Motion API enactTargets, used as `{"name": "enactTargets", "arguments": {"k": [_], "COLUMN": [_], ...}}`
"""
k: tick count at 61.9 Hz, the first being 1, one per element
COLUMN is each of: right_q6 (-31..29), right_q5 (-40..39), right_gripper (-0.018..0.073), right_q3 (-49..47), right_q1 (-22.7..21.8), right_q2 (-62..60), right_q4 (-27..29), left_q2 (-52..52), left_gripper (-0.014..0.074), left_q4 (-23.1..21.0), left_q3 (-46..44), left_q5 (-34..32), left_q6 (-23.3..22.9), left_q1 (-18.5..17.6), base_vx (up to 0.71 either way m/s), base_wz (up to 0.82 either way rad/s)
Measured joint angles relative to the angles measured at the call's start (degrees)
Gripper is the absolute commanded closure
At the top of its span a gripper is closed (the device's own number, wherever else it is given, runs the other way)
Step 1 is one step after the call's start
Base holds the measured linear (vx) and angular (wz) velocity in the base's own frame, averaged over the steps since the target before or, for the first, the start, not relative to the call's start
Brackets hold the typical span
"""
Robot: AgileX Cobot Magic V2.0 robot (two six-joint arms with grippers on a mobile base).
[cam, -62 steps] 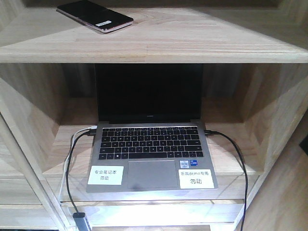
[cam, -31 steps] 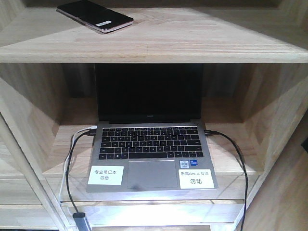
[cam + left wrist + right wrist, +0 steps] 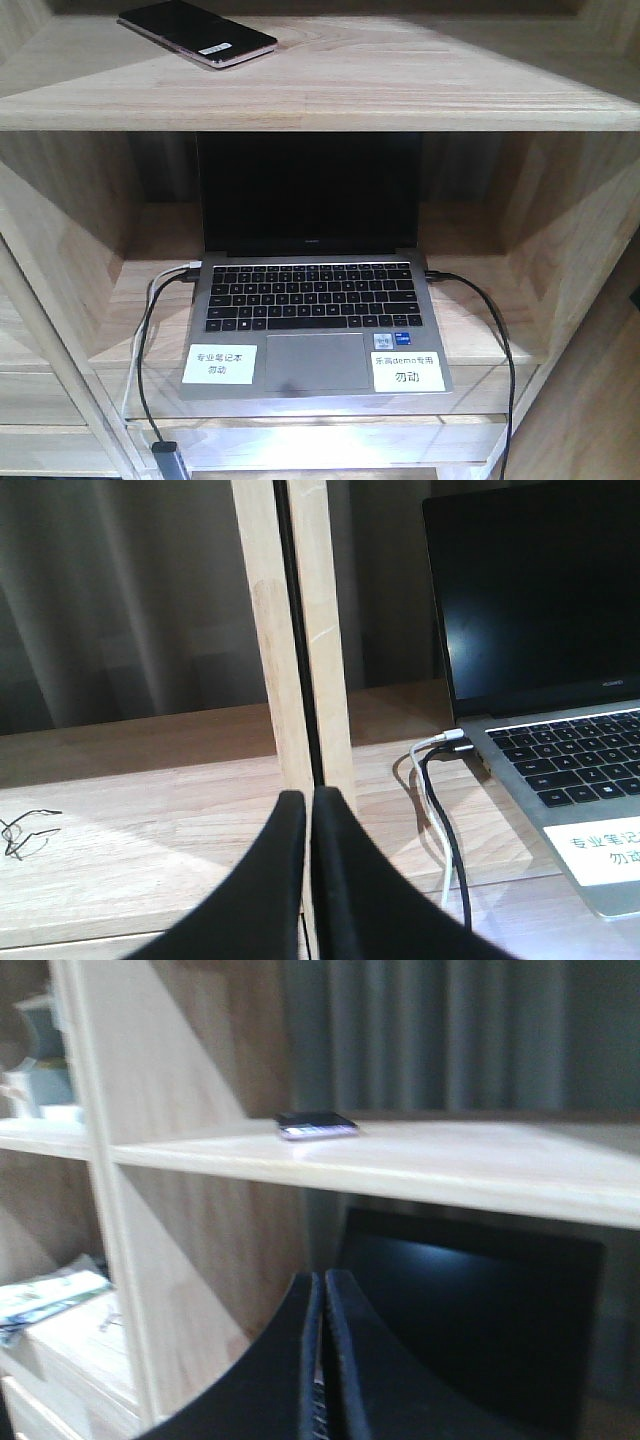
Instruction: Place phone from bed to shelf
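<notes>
No change from the earlier front frames: nothing has moved. Phone [image 3: 197, 33], upper left of front view, lies flat on the shelf [image 3: 400, 90] top board. Compartment below holds 1 open laptop [image 3: 312, 300] with 3 cables [image 3: 145, 340] attached. Left gripper [image 3: 308, 810] fingers together, empty. Right gripper [image 3: 320, 1290] fingers together, empty.
</notes>
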Motion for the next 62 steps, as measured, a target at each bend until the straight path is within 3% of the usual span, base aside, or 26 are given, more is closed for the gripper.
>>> {"name": "enactTargets", "arguments": {"k": [10,18,36,51,62], "right_q6": [17.88,26.75,27.06,26.93,26.93], "right_q5": [0.05,0.11,1.16,5.68,5.23], "right_gripper": [0.0564,0.0564,0.0564,0.0564,0.0564], "right_q3": [0.00,0.00,0.00,0.75,8.13], "right_q1": [0.00,0.00,-2.01,-16.42,-24.86], "right_q2": [0.00,0.00,0.00,-0.82,-7.62], "right_q4": [-17.12,-25.63,-28.19,-28.37,-28.37], "left_q2": [0.00,0.00,0.00,0.00,0.00], "left_gripper": [0.0595,0.0595,0.0595,0.0595,0.0595], "left_q4": [0.00,0.00,0.00,0.00,0.00], "left_q3": [0.00,0.00,0.00,0.00,0.00], "left_q5": [0.00,0.00,0.00,0.00,0.00], "left_q6": [0.00,0.00,0.00,0.00,0.00], "left_q1": [0.00,0.00,0.00,0.00,0.00], "base_vx": [0.00,0.00,0.00,0.00,0.00], "base_wz": [0.00,0.00,0.00,0.00,0.00]}}
